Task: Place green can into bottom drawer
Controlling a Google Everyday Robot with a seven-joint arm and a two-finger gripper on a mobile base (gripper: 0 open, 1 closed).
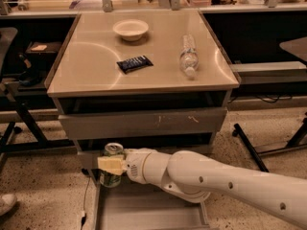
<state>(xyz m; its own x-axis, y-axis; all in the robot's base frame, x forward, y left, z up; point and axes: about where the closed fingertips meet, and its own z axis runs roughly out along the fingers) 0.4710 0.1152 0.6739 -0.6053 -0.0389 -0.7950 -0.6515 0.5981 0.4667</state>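
Camera view: the bottom drawer [144,213] lies open nearest. Over its far left corner the gripper [111,166] holds the green can [111,180] upright, fingers clamped on its sides, the arm [216,181] reaching in level from the right. Lowering and release look next. Beyond, a water bottle [188,55] lies on the tabletop [86,71].

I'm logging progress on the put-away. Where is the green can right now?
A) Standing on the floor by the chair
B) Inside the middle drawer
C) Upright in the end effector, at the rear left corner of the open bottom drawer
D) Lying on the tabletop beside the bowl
C: the green can stands upright, clasped by the end effector at the rear left corner of the open bottom drawer.
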